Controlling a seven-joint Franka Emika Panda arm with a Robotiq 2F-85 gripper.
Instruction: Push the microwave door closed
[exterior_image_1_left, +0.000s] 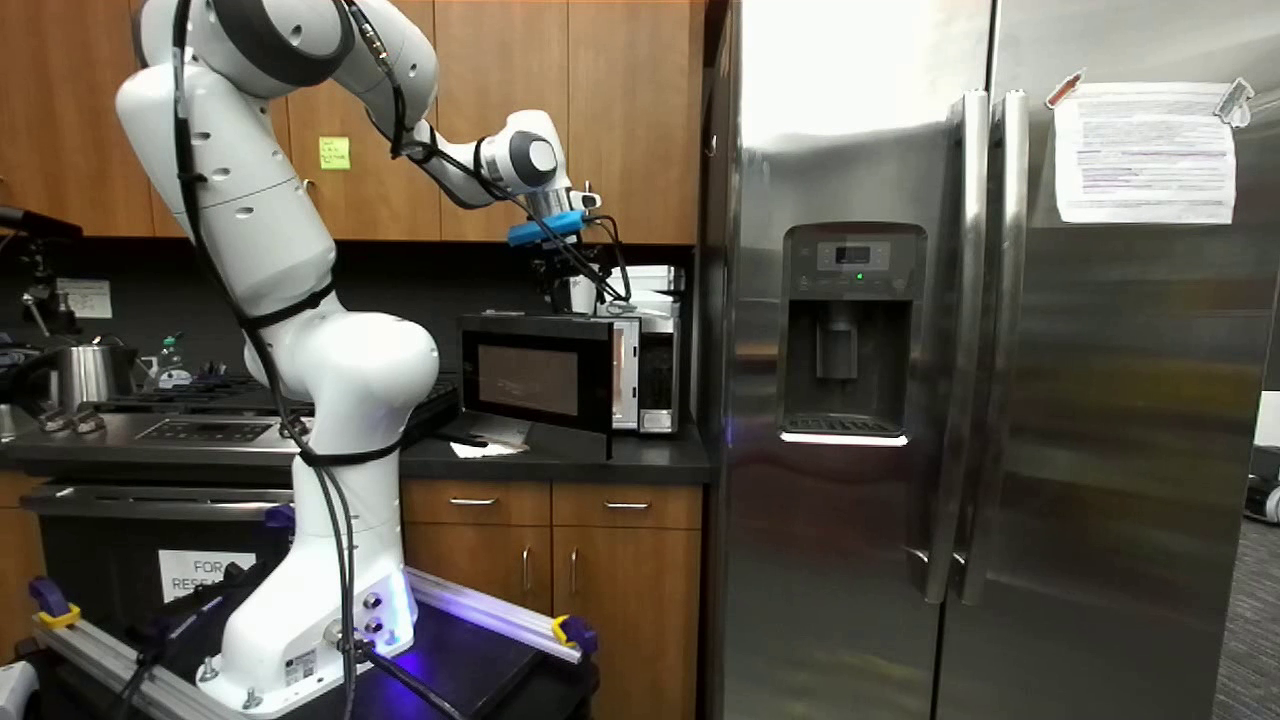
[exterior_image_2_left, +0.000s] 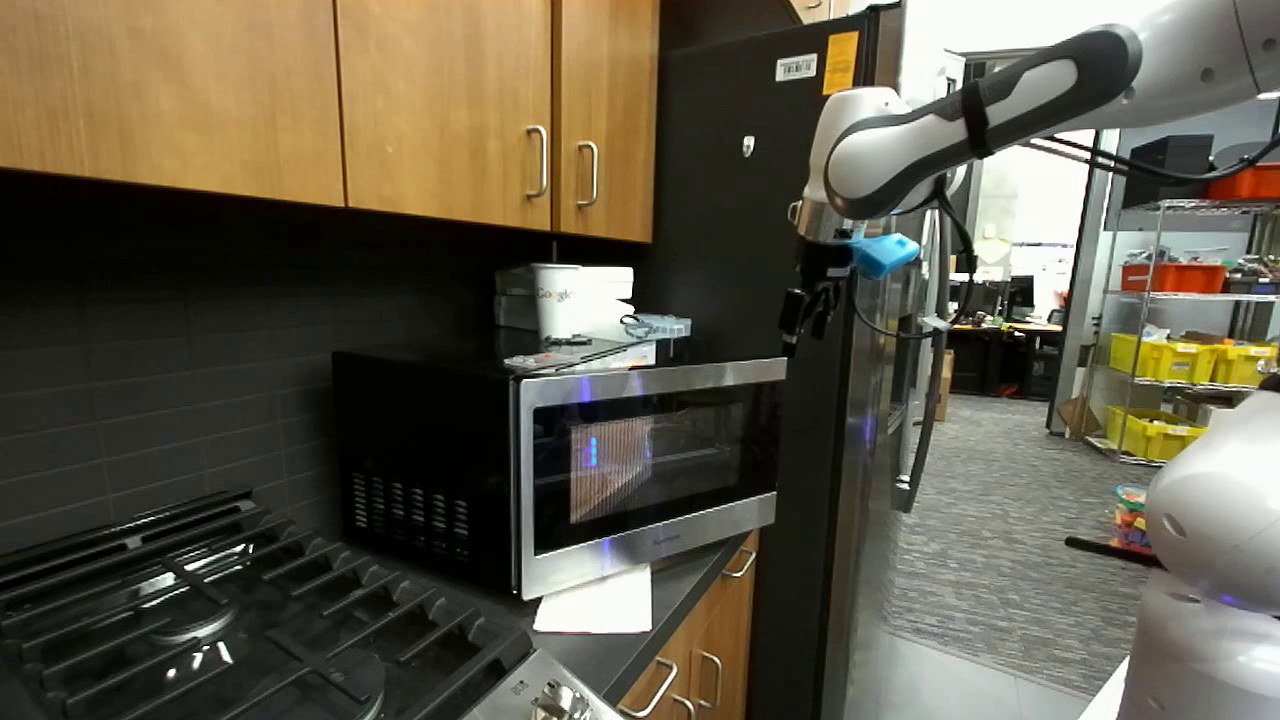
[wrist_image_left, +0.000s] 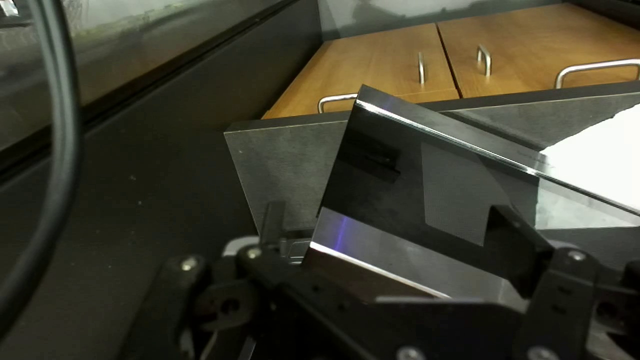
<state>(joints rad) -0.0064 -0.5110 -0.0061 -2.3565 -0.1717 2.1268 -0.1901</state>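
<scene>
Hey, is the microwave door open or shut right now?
Open. In an exterior view, the microwave door angles outward, its free edge standing forward of the control panel.

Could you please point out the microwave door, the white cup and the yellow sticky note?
Microwave door (exterior_image_2_left: 655, 465), in an exterior view: its dark glass.
White cup (exterior_image_2_left: 556, 306), in an exterior view: its lettered side.
Yellow sticky note (exterior_image_1_left: 334, 153), in an exterior view: its middle.

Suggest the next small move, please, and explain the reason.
Probably lower the open end effector slightly in front of the microwave door, ready to push: the door stands ajar, its top edge appearing below the end effector in both exterior views.
</scene>
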